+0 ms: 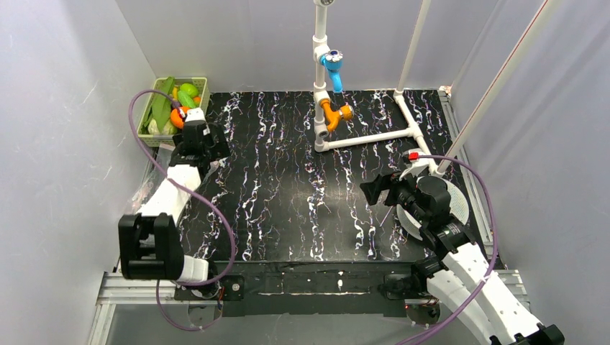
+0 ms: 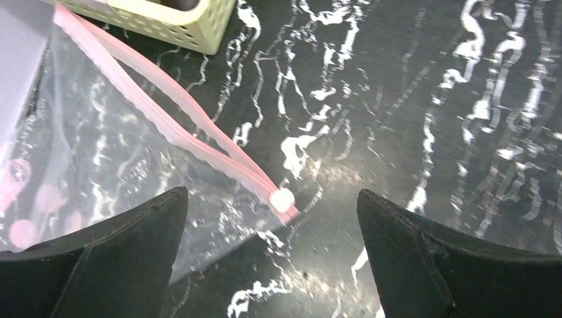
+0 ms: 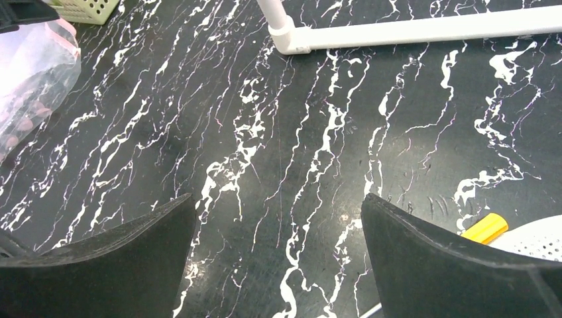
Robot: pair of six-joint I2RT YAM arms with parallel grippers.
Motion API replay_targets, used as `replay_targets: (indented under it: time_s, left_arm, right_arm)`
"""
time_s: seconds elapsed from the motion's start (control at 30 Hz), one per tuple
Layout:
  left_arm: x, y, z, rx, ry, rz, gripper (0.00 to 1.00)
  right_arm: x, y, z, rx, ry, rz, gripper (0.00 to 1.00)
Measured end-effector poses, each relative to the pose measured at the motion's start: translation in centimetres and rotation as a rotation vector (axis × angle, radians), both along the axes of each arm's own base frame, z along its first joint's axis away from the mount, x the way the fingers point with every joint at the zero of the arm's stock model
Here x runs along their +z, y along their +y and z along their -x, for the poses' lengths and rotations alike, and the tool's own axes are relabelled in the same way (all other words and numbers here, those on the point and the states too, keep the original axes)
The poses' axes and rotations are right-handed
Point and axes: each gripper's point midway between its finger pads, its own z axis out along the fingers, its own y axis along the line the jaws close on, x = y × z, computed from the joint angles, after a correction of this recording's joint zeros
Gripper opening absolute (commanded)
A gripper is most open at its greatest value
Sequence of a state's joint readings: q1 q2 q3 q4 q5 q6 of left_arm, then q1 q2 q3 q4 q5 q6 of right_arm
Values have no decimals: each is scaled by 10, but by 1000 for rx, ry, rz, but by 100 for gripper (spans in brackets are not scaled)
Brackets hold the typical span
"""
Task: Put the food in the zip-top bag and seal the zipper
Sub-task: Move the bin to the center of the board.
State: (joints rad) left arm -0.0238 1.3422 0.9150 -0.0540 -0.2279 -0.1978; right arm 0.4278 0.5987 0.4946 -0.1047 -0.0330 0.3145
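Robot laboratory test cell. Plain grey panel walls (image 1: 65, 93) enclose a black, white-veined desk (image 1: 288, 201) on three sides. The left arm (image 1: 169, 190) and right arm (image 1: 467, 266) are mounted at an aluminium rail (image 1: 129, 287) along the near edge, trailing purple cables (image 1: 230, 237). A white pipe frame (image 1: 374, 136) with a blue fitting (image 1: 333, 68) and an orange fitting (image 1: 332, 115) stands at the back. A basket (image 1: 203, 83) holds food (image 1: 162, 108), seemingly toy pieces.

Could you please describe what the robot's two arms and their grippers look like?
Both the left arm and right arm have white shell links with black joint housings, and a thin purple cable loops along each. The left gripper and right gripper carry broad, matte black fingers tapering to blunt tips.
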Motion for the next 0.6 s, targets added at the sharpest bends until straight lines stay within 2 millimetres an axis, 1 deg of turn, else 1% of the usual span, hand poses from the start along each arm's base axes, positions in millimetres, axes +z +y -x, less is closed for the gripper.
replay_targets:
  time_s: [0.1, 0.23, 0.37, 0.4, 0.43, 0.53, 0.6]
  left_arm:
    - [-9, 11, -15, 20, 34, -69, 99]
    - [-17, 23, -41, 16, 51, -169, 99]
    - [-18, 34, -66, 9, 57, -264, 88]
    - [-19, 36, -71, 3, 58, -284, 87]
    - [-20, 37, -76, -4, 58, -304, 86]
    - [-20, 41, -89, -28, 57, -356, 77]
    - [-21, 43, -96, -41, 60, -387, 74]
  right_arm:
    - [1, 0, 1, 3, -9, -1, 100]
    - [4, 0, 2, 6, -20, -6, 100]
    - [5, 0, 2, 5, -28, -10, 100]
    - [4, 0, 2, 5, -28, -10, 100]
    - [4, 0, 2, 5, -26, -10, 100]
    - [2, -1, 2, 5, -23, -8, 100]
    - [1, -1, 3, 5, -22, -7, 100]
